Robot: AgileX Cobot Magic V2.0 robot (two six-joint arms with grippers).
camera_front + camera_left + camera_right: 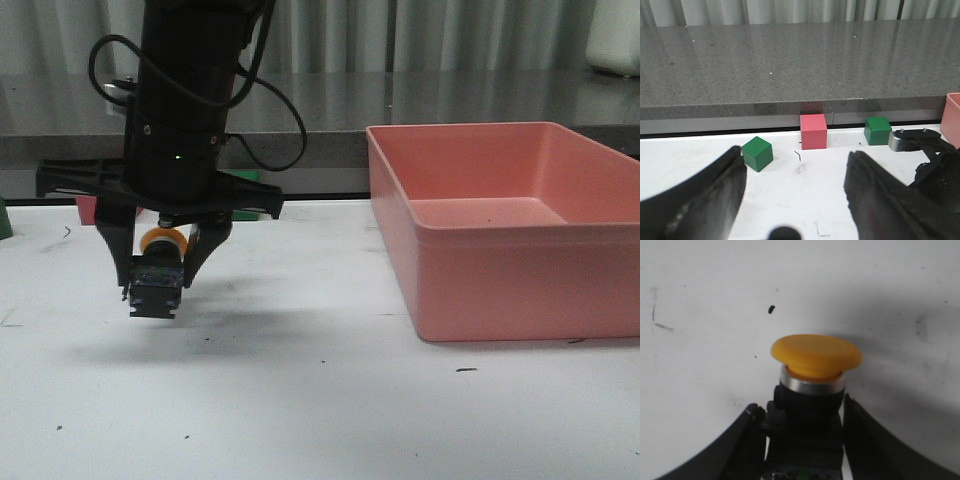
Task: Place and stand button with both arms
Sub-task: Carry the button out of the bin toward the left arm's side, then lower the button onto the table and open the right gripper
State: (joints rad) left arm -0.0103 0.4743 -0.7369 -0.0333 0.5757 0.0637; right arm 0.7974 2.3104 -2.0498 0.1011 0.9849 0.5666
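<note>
Hanging above the table [330, 400] toward its left edge, the right gripper [158, 262] clamped the button [157, 273] by its base, cap pointing to the back, clear of the surface. The left gripper [795, 185] stood wide and empty. Judging by this, the placing step was in hand; next called for lowering the button on its side, then letting go.

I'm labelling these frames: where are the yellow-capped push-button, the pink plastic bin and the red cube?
Yellow-capped push-button [816, 356]: right wrist view, on its cap.
Pink plastic bin [500, 283]: front view, front wall.
Red cube [813, 132]: left wrist view, front face.
</note>
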